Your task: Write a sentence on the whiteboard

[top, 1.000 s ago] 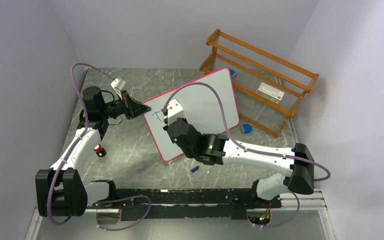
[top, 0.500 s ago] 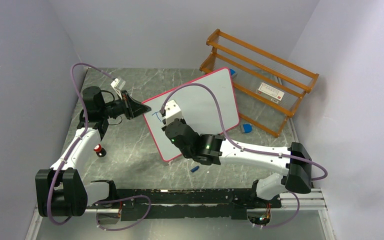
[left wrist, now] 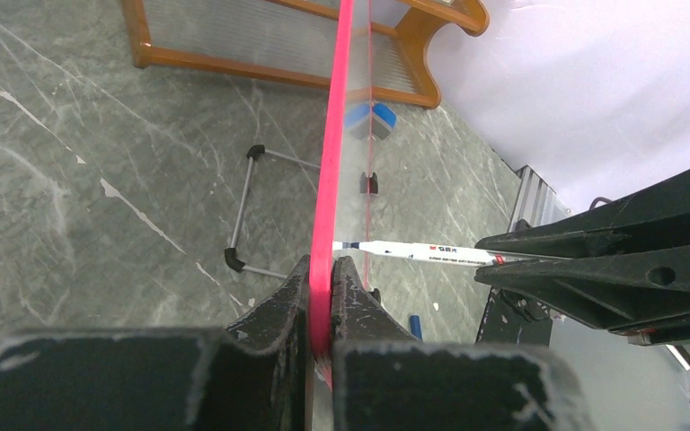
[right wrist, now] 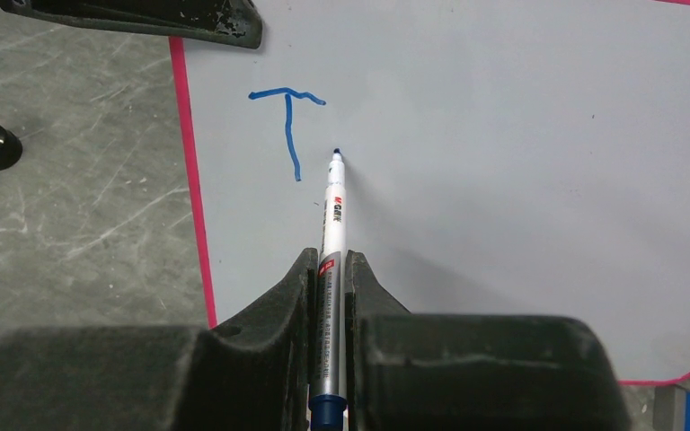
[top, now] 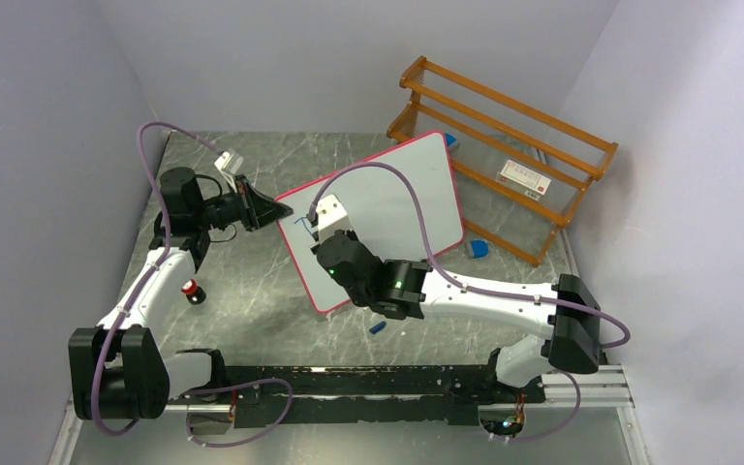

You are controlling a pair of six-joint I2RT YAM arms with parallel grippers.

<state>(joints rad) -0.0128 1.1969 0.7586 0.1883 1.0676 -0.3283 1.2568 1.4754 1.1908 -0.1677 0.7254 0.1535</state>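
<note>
Marker (right wrist: pixel 334 206) in right hand (right wrist: pixel 331 260) points tip-first at whiteboard (right wrist: pixel 521 162), beside blue T (right wrist: pixel 288 135)

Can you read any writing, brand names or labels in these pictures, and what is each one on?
"T": blue letter, handwritten on the whiteboard.
Red print on the marker: too small to read with certainty.
White and red label on the wooden rack: too small to read.

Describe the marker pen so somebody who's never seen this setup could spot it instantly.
Find the large white whiteboard with a pink-red rim, propped up mid-table. Against its face the right gripper is shut on a slim white marker pen with a dark blue tip, pointing beside a blue handwritten T. It is the only long thin white stick, with red-and-black print on its barrel.
</note>
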